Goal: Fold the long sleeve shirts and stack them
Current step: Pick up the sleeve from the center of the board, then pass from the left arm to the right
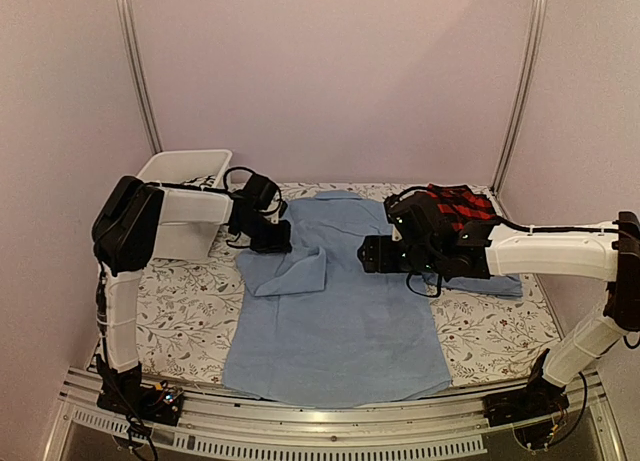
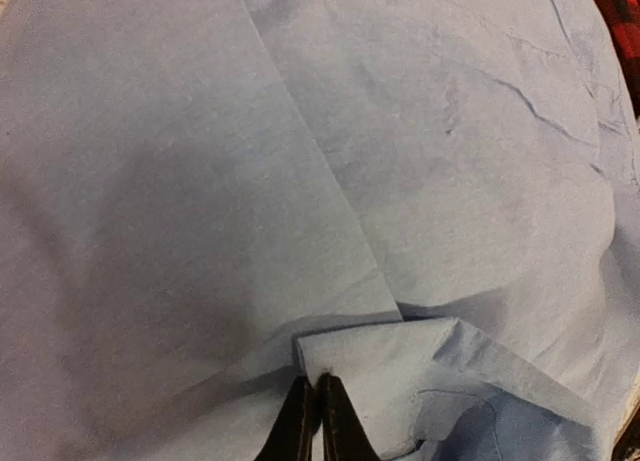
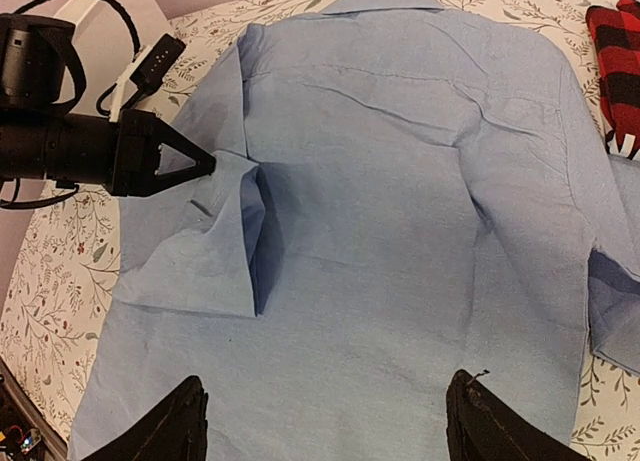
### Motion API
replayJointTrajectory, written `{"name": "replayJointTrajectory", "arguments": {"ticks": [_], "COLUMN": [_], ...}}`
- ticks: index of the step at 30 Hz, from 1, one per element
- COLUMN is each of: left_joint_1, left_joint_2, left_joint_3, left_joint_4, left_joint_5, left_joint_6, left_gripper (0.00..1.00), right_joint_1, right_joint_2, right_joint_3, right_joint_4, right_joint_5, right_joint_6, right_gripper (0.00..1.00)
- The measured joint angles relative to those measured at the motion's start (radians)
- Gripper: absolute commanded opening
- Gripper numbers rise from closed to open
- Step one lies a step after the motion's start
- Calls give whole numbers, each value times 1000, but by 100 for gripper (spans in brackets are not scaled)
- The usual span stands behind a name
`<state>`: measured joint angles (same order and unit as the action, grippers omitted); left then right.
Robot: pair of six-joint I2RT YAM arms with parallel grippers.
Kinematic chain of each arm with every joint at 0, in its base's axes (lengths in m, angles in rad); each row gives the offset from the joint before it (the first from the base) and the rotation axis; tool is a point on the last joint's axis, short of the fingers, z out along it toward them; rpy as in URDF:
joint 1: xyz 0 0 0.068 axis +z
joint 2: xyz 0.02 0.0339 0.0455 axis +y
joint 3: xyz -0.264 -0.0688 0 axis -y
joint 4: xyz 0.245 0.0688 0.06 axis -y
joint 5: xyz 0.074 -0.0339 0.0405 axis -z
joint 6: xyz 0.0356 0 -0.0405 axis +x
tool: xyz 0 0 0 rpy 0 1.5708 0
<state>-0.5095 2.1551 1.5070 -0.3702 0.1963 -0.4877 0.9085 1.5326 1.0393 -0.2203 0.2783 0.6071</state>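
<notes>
The light blue shirt (image 1: 335, 321) is being borne flat, collar farthest, by the floral-printed counter (image 1: 185, 306), which is being enclosed by lilac walls (image 1: 330, 71). Its folded sleeve is being pinched by the clenched left tool (image 2: 318, 383), shown closely in both wrist views. The right tool (image 3: 335, 426) is being held released above the shirt. The red-and-black plaid shirt (image 1: 462, 203) is being kept by the blue shirt's far right shoulder, and a white bin (image 1: 185, 169) beyond its left.

You can see a white bin (image 1: 185, 167) at the far left corner of the table (image 1: 330, 422). A cloth with little flowers (image 1: 185, 311) covers the table top. Two silver poles (image 1: 138, 66) stand up behind it by the purple wall (image 1: 330, 71).
</notes>
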Motion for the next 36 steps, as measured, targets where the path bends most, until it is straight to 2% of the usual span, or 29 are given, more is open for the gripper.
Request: {"name": "replayJointTrajectory", "arguments": {"ticks": [7,13,21,31,36], "left_joint_1": [-1,-14,-60,-117,-152], "left_joint_2": [-45,-193,-350,-414,-446], "left_joint_3": [-8,-42,-81,-133,-146], "left_joint_4": [15,42,64,40,32], "left_joint_5": [39,93,208,356,396], "left_joint_6": [17,45,111,171,201], "left_gripper": [0,0,0,0,0], "right_joint_1": [0,0,0,0,0], "right_joint_2": [0,0,-19,-35,-26], "right_joint_3": [0,0,0,30,35], "right_joint_4": [3,11,117,272,316], "right_joint_5": [0,1,-6,-171,-241], "right_joint_6": [0,-12,-146,-333,-389], "right_gripper": [81,81,83,80,71]}}
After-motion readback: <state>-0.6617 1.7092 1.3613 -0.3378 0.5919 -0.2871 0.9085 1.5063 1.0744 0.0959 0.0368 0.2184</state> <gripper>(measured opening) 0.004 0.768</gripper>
